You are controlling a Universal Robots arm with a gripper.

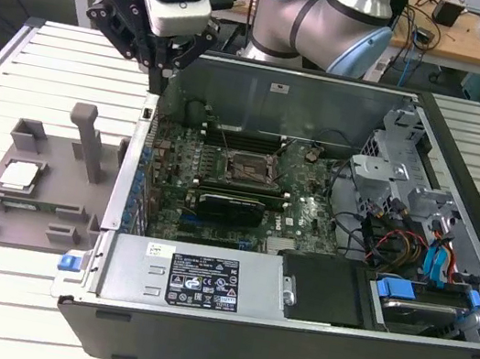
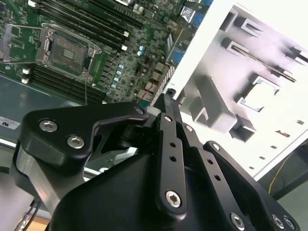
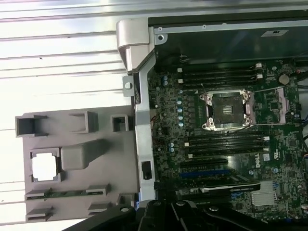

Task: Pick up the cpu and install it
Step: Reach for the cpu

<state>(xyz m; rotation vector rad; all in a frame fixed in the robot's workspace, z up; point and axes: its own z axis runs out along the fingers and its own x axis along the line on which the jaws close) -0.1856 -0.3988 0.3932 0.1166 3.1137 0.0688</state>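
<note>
I judge the pick has not begun: the cpu lies flat in its square pocket on the grey fixture tray, outside the computer case on the exterior view's left. In the first wrist view the cpu shows as a pale square just beside the tray's raised block.

My gripper hangs over the case's side wall, between the tray and the motherboard, well apart from the chip. The jaws look pressed together with nothing between them; in the second wrist view the gripper narrows to a single tip.

The processor socket looks bare, with no chip seated in it.

To do the reach well, I want to stay high enough to clear the case wall and the tall post on the tray, which stands between me and the pocket. I want the jaws spread wider than the chip before descending, squared to its edges, and centred over it. The pocket's corner tabs leave little room, so I judge a skewed approach could catch them or tip the chip.
</note>
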